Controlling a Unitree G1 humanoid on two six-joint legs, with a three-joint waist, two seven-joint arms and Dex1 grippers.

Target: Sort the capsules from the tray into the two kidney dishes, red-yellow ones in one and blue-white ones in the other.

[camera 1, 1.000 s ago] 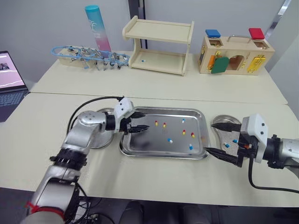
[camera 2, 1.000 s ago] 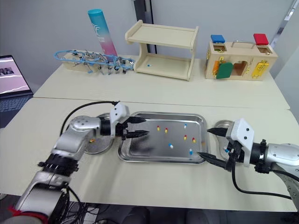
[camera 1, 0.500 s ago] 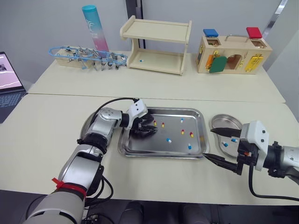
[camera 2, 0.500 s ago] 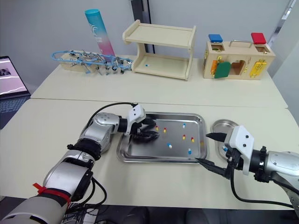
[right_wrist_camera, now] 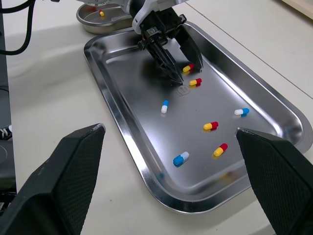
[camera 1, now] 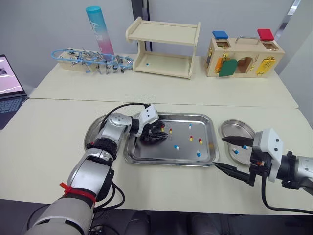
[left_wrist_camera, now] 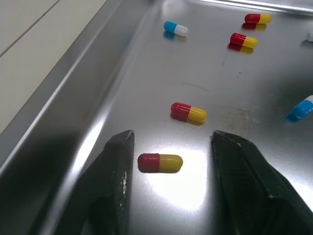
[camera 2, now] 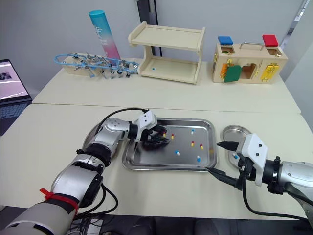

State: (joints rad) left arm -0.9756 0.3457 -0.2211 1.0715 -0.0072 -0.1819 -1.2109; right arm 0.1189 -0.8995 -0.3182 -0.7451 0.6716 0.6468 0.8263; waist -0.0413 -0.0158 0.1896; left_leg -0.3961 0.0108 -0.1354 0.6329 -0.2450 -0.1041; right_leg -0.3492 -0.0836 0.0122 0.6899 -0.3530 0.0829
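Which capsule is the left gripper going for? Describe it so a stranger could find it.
Start at the steel tray in the middle of the table and go to its end nearest the left gripper. The target is the red-yellow capsule lying flat between the open fingers; its red-yellow twin lies just beyond them, outside the gap.

Steel kidney dish on the left (camera 1: 91, 136): mostly covered by the left arm; in the right wrist view the picture's edge cuts its far rim. Steel kidney dish on the right (camera 1: 234, 128): crossed by a black finger of the right gripper (camera 1: 218, 152). Open laptop (camera 1: 7, 81) and two blue-white capsules (left_wrist_camera: 301, 108): cut at picture edges.
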